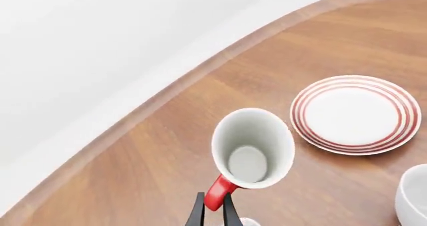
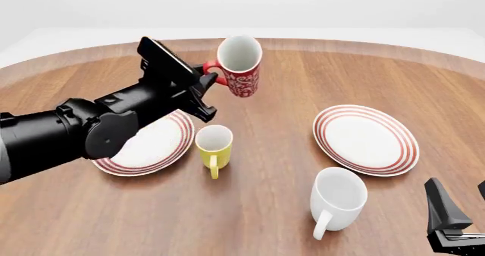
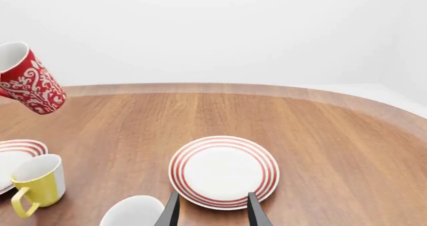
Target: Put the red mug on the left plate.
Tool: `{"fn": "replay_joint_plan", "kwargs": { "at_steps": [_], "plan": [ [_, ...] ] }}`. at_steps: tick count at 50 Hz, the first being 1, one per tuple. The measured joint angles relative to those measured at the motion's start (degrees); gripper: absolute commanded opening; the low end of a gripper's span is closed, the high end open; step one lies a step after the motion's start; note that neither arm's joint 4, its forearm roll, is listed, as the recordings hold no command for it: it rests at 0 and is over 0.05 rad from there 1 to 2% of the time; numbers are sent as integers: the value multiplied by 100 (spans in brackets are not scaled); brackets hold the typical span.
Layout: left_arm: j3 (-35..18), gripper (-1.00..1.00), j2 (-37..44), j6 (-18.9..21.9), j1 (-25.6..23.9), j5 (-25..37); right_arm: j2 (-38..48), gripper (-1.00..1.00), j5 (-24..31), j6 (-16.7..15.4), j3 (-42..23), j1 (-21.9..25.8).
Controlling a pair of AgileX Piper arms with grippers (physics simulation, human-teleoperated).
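Nearest the front camera, at the lower right corner, sits the right gripper [image 2: 455,216], parked low by the table's near edge, its two fingers spread apart and holding nothing.

Largest in the scene is the rectangular wooden table [image 2: 288,171]. Across its left side stretches the black left arm, which partly covers the left plate [image 2: 155,148], a white plate with red rings. A matching right plate [image 2: 366,139] lies well apart on the right. Near the front stands a plain white mug [image 2: 337,199], and a yellow mug [image 2: 213,145] stands just beside the left plate's right edge.

The red mug [image 2: 241,66], patterned in white, is off the table, raised in the air and tilted so that its open mouth faces the front camera. The left gripper [image 1: 213,211] is clamped narrowly on the mug's red loop handle, so the mug hangs beyond the fingertips, as the left wrist view shows.

Progress, as judged: the pick-up is done. Left to do are carrying the mug back over the left plate, which lies nearer and lower than the mug, righting it, setting it down and letting go.
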Motion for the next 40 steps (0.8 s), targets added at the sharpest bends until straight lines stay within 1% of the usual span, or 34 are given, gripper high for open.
{"fn": "replay_joint_plan", "kwargs": {
  "at_steps": [6,13,23,31,40],
  "plan": [
    [-82,-100,-342,116,384,308,0,100,0,0,0,0],
    [-93,-100,-743,216,986,629,0,100,0,0,0,0],
    [141,-100,-1085,252,1886,743,0,100,0,0,0,0],
    [244,-100,-959,208,2546,639,0,100,0,0,0,0],
    [129,-100,-447,70,3026,492,-1,100,0,0,0,0]
  ]
}}
